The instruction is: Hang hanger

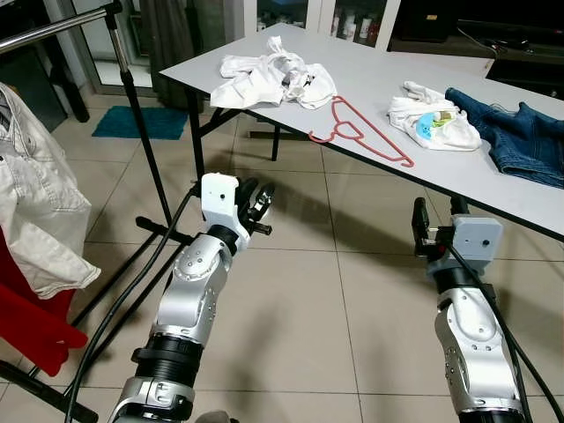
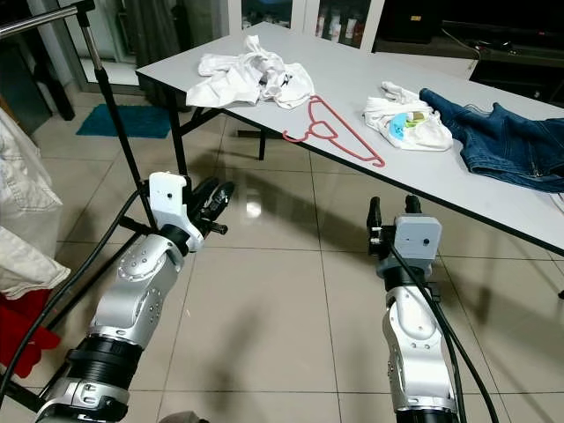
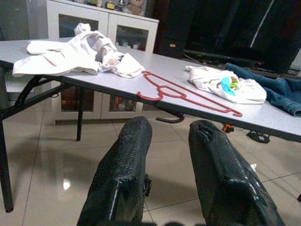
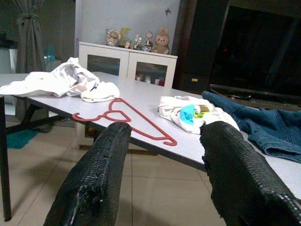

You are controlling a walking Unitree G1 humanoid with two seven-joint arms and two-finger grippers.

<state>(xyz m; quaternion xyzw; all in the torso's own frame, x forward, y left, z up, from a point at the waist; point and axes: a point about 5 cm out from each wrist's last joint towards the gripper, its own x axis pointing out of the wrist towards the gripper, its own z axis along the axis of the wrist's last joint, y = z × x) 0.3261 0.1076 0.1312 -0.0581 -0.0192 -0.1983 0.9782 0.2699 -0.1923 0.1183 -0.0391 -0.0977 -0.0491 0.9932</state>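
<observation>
Still short of the tabletop [image 1: 370, 66], both my left claw [image 1: 258, 204] and right claw [image 1: 438, 222] open, empty; next, reach the red hanger [image 1: 359, 130].

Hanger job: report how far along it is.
Nothing looks done yet. The red hanger lies flat near the edge of the grey table, between two white garments, untouched. Both grippers, left gripper and right gripper, hover empty over the floor short of the table, fingers open. Left to do: reach, grasp the hanger, carry it to the clothes rail and hook it on.
</observation>
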